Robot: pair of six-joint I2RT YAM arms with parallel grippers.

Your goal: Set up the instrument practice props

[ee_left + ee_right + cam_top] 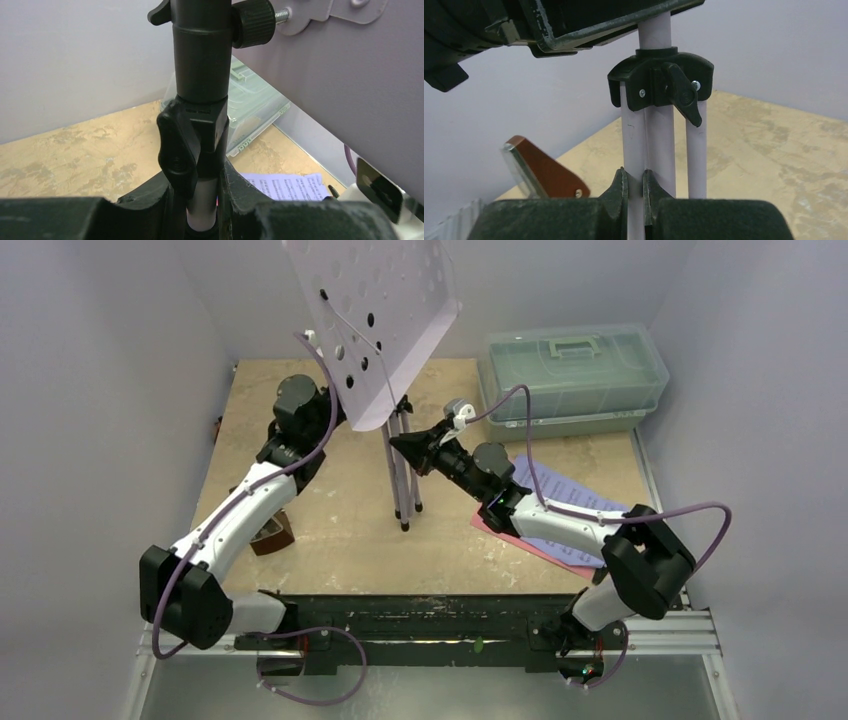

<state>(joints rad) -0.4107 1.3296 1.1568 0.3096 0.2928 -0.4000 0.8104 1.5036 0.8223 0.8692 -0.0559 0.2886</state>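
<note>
Noting green lidded box beyond and to the right of right gripper, lid seated; contents not discernible through the translucent walls. Reaching forward and inward with both arms, elbows bent, meeting music stand from opposite sides. Clamping left gripper round the stand's white centre pole, just below a black collar. Pinching one thin leg in right gripper, fingers nearly together, below the leg hub. Recording pale-blue sheet lying over pink sheet behind right gripper, under its forearm; metronome sitting behind left gripper, under that arm.
</note>
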